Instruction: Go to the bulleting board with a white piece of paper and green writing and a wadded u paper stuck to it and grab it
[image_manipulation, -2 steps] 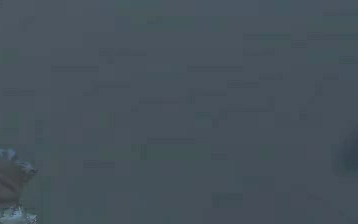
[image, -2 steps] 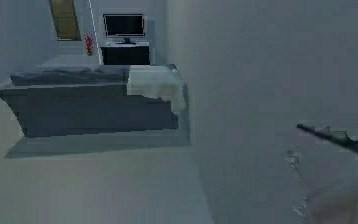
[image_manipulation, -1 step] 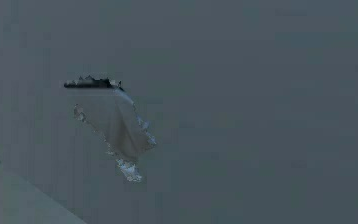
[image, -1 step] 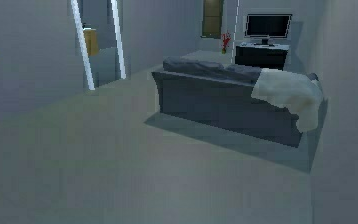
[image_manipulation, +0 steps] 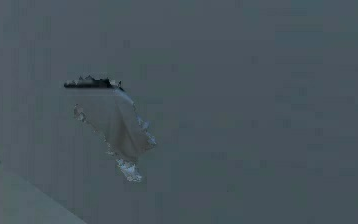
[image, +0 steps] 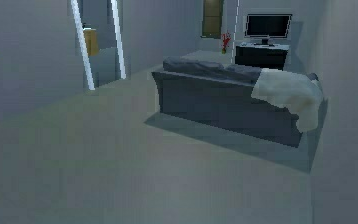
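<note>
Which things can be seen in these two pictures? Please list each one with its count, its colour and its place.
sofa: one, dark grey, middle to right of the forward view.
blanket: one, white, draped over the sofa's right end.
television: one, black, on the cabinet by the far wall.
cabinet: one, dark, behind the sofa.
red thing: one, red, left of the cabinet; too small to name.
tall frame: one, white-edged, forward view's left.
panel: one, brown, far wall.
ragged shape: one, pale grey with a dark top edge, on the wall, arm side view's left half.
</note>
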Controlling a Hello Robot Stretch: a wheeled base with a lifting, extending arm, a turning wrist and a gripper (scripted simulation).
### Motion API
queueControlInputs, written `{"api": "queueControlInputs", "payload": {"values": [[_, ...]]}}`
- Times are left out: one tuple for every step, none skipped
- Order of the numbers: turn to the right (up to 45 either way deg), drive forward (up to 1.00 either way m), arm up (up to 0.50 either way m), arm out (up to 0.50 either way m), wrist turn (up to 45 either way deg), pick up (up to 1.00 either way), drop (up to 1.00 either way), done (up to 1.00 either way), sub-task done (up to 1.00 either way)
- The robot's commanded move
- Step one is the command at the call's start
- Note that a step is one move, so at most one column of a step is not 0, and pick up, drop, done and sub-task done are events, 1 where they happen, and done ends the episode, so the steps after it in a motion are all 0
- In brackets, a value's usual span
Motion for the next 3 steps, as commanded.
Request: {"api": "queueControlInputs", "payload": {"values": [[0.0,0.0,0.38,0.0,0.0,0.0,0.0,0.0,0.0],[0.0,0.0,0.0,0.12,0.0,0.0,0.0,0.0,0.0],[0.0,0.0,0.0,0.0,45.0,0.0,0.0,0.0,0.0]]}}
